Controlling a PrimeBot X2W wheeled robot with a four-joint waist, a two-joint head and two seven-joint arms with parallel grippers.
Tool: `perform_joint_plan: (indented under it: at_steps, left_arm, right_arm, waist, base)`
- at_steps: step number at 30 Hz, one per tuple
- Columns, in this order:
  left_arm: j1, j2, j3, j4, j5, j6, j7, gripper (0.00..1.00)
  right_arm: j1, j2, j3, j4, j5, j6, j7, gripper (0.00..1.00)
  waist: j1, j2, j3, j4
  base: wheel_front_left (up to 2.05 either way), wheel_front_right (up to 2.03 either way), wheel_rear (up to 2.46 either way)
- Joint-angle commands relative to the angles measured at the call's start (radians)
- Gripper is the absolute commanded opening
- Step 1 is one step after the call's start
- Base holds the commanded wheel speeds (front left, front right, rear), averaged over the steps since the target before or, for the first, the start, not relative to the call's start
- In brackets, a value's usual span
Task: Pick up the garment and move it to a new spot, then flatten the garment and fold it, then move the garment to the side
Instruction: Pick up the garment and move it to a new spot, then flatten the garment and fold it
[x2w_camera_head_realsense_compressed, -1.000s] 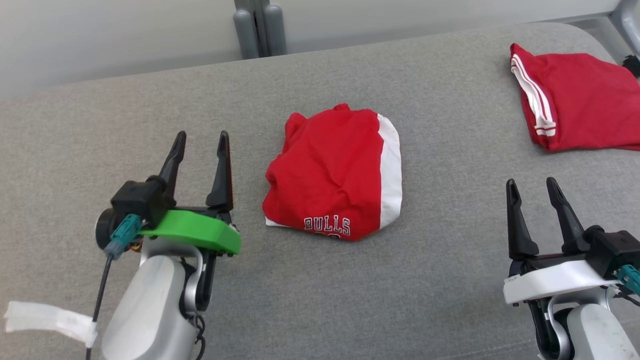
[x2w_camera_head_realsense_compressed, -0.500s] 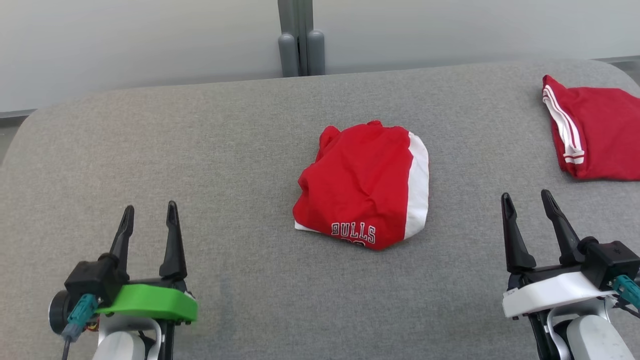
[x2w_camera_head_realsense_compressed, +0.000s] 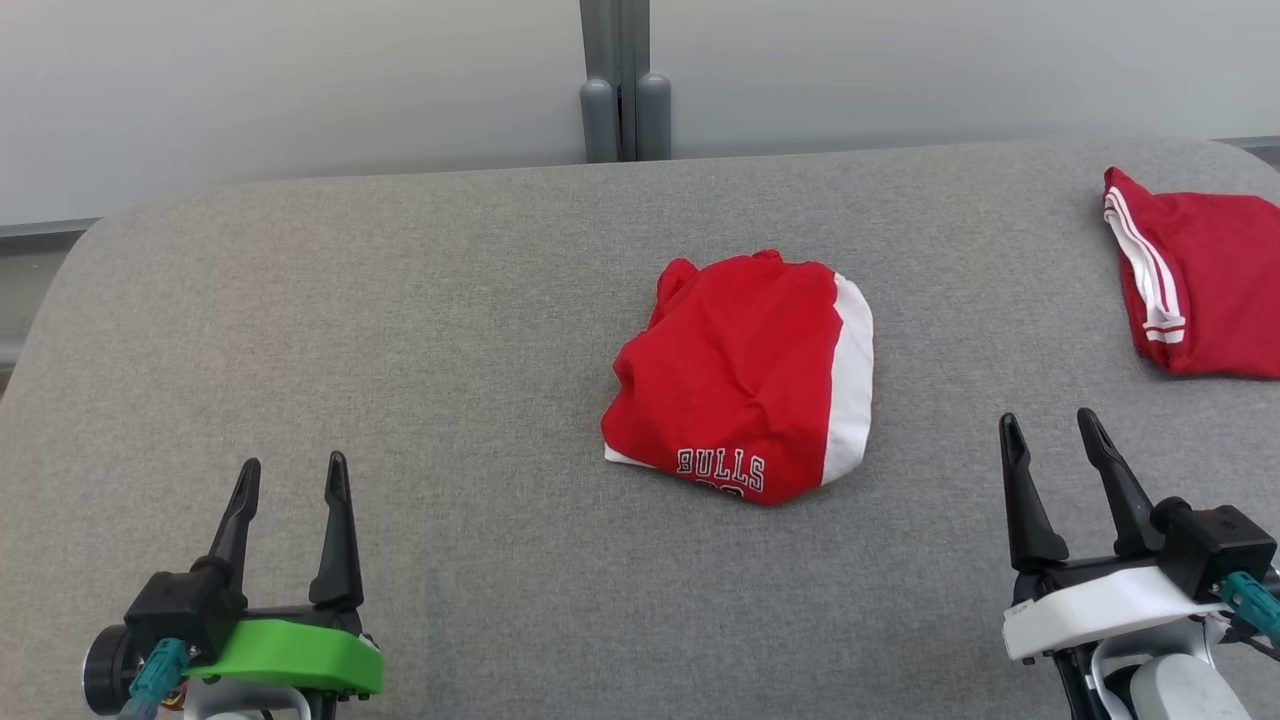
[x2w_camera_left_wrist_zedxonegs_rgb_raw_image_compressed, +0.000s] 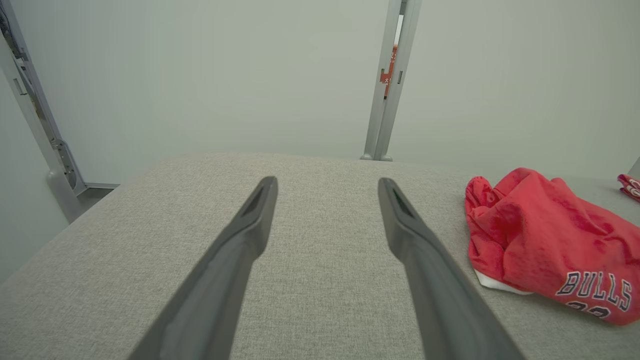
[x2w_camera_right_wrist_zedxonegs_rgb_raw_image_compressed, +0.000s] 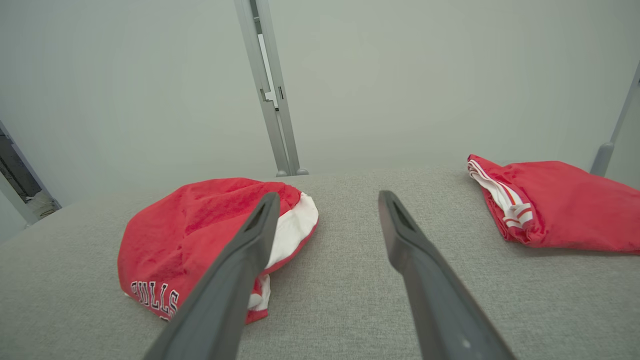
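A crumpled red garment (x2w_camera_head_realsense_compressed: 745, 375) with a white side panel and "BULLS" lettering lies bunched in the middle of the grey padded surface (x2w_camera_head_realsense_compressed: 420, 330). It also lies at the right in the left wrist view (x2w_camera_left_wrist_zedxonegs_rgb_raw_image_compressed: 545, 240) and at the left in the right wrist view (x2w_camera_right_wrist_zedxonegs_rgb_raw_image_compressed: 200, 235). My left gripper (x2w_camera_head_realsense_compressed: 290, 475) is open at the lower left, well away from it. Open as well, my right gripper (x2w_camera_head_realsense_compressed: 1047, 427) hovers at the lower right, a short way right of the garment. Nothing sits between either pair of fingers.
A second red garment (x2w_camera_head_realsense_compressed: 1200, 285) with white stripes lies at the far right edge of the surface, also seen in the right wrist view (x2w_camera_right_wrist_zedxonegs_rgb_raw_image_compressed: 545, 202). A grey post (x2w_camera_head_realsense_compressed: 625, 80) stands behind the surface against a pale wall. The surface's left corner is rounded.
The head camera has tilted and turned, shifting the whole scene rightward and down. My left gripper has drawn back toward the lower left, away from the garment. The garment looks unchanged.
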Motion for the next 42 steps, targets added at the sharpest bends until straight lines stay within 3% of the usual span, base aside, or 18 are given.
perform_joint_plan:
  at_steps: [1,42]
  left_arm:
    - [0.019,-0.004,0.007,-0.002,0.013,-0.007,-0.003,1.00]
    - [-0.006,-0.056,0.077,0.019,0.119,-0.045,-0.003,1.00]
  right_arm:
    - [0.010,0.003,0.002,0.004,0.008,-0.002,-0.003,1.00]
    - [-0.005,0.013,0.022,0.043,0.021,-0.002,-0.003,1.00]
  waist:
    - [0.0000,0.0000,0.000,0.000]
    - [0.0000,0.0000,0.013,-0.006]
  base:
    - [0.00,0.00,0.00]
    - [0.00,0.00,0.00]
